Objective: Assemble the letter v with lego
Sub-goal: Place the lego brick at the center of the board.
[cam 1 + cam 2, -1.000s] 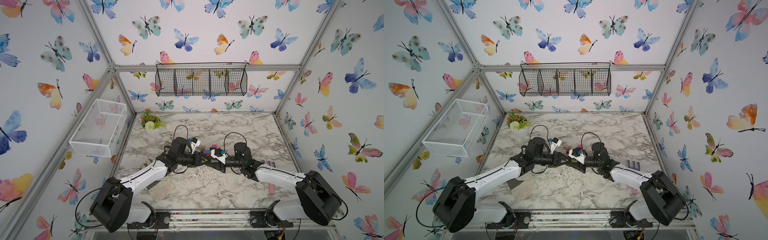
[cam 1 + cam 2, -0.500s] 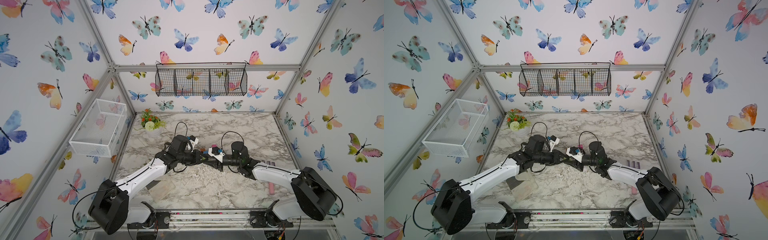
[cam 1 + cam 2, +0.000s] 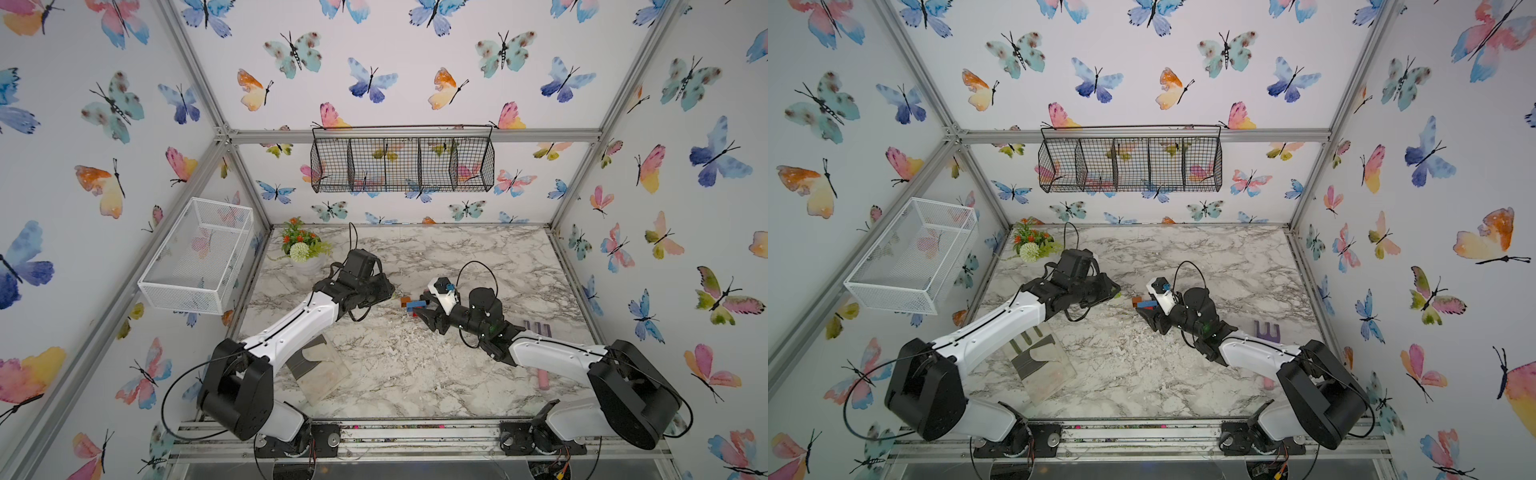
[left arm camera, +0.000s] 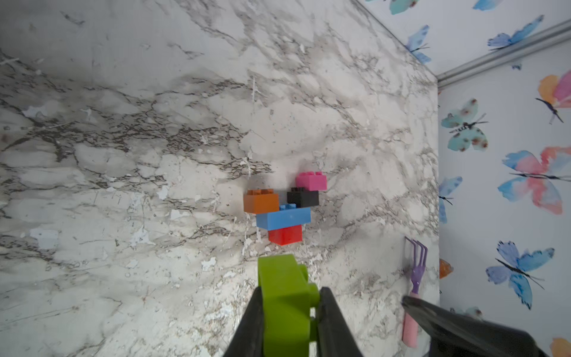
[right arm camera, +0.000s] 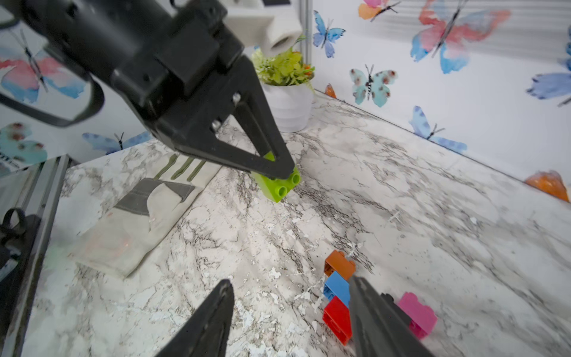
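- Parted since earlier frame: L gripper [image 4: 289,295] has drawn back toward plant pot [image 5: 289,105], and R gripper [image 5: 289,280] has spread its jaws.
- L gripper: clamped on lime-green brick [image 5: 279,187]. I judge it's held ready as the missing tip.
- R gripper: released, empty, held well above the table.
- Letter v: flat on table [image 4: 123,123]. Red point, blue bar, black + pink done. Orange brick [image 4: 261,201] bare.
- Room: open marble betw. arms. Rake [image 4: 416,275] by wall and cloth [image 5: 133,222] are well apart.
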